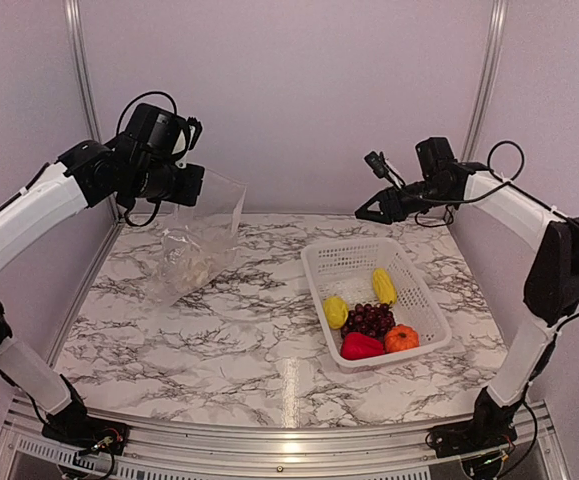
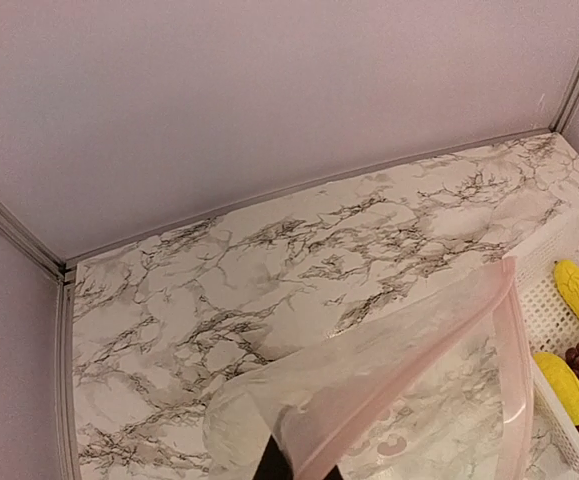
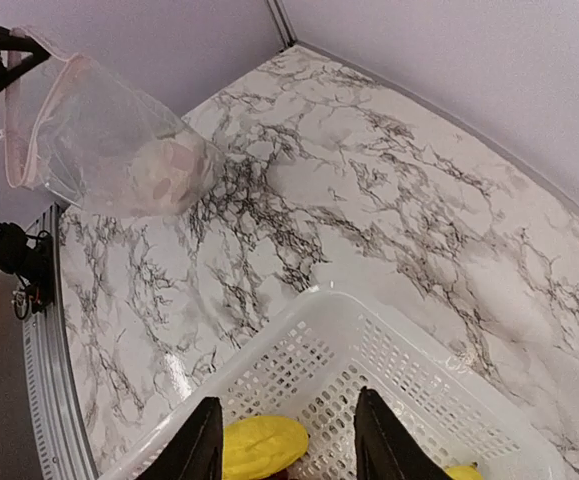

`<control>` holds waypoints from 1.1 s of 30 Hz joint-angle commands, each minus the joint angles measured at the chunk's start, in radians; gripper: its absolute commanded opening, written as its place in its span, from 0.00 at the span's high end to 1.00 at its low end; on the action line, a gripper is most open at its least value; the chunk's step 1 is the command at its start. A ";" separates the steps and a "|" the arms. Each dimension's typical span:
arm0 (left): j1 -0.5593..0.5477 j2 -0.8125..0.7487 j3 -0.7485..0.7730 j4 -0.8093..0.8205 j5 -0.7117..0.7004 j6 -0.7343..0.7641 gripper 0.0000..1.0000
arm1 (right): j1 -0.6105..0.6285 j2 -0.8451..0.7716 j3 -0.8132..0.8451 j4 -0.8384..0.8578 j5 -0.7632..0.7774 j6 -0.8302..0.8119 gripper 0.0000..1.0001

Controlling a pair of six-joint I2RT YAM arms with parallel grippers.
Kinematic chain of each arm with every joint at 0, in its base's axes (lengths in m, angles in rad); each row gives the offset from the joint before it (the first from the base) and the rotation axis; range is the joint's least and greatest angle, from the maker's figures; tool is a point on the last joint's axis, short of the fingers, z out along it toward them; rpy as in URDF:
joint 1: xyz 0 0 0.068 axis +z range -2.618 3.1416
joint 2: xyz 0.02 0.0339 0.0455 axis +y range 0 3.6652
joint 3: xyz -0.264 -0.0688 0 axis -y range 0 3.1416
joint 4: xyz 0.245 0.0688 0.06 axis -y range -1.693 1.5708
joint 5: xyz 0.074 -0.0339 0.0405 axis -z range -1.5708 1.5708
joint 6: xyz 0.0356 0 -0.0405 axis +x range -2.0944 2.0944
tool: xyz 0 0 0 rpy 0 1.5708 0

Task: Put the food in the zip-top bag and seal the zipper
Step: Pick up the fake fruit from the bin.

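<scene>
One zip-top bag hangs from left tool.

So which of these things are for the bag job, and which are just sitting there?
For the job: zip-top bag, two yellow pieces, grapes, red pepper, orange fruit.
Just there: white basket, marble table.
</scene>
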 commanded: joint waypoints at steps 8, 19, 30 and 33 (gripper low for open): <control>-0.002 0.035 -0.120 0.061 0.150 -0.065 1.00 | 0.005 -0.035 -0.180 -0.200 0.224 -0.397 0.54; -0.002 0.003 -0.214 0.139 0.147 -0.087 1.00 | 0.040 -0.059 -0.295 -0.336 0.338 -0.627 0.49; -0.002 -0.020 -0.238 0.160 0.146 -0.092 1.00 | 0.150 -0.097 -0.383 -0.304 0.471 -0.696 0.31; -0.002 -0.030 -0.246 0.164 0.144 -0.089 1.00 | 0.159 -0.079 -0.372 -0.317 0.486 -0.710 0.28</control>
